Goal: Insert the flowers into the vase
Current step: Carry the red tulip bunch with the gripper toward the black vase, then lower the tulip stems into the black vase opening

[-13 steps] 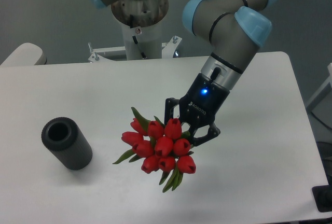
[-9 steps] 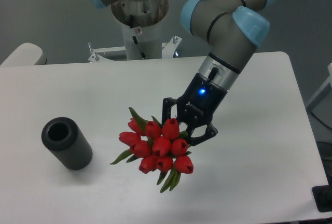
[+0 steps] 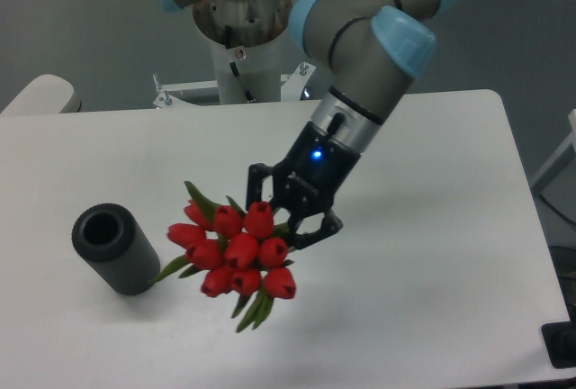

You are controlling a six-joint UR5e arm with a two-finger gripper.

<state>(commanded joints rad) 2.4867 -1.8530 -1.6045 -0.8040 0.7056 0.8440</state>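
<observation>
1. Across the lower 2/3 of the view, a white table [image 3: 432, 254] fills the scene, its far edge running toward 12 o'clock.
2. Reaching down from 12 o'clock, the grey arm [image 3: 360, 56] with pale blue joint caps slants toward the table's middle, a blue light glowing on its wrist.
3. At the arm's end, the black gripper [image 3: 286, 213] is clenched on the flowers' stems, its 2 fingers [image 3: 256, 182] closed around the bunch from the 2 o'clock side.
4. Held at the gripper's 8 o'clock side, the flowers [image 3: 236, 249] show about 9 red buds facing the camera, with green leaves sticking out at 11, 8 and 6 o'clock.
5. Standing upright on the table at 9 o'clock from the flowers, the vase [image 3: 115, 249] is dark grey, its round hole open upward; 1 leaf tip reaches close to its lower right side.
</observation>
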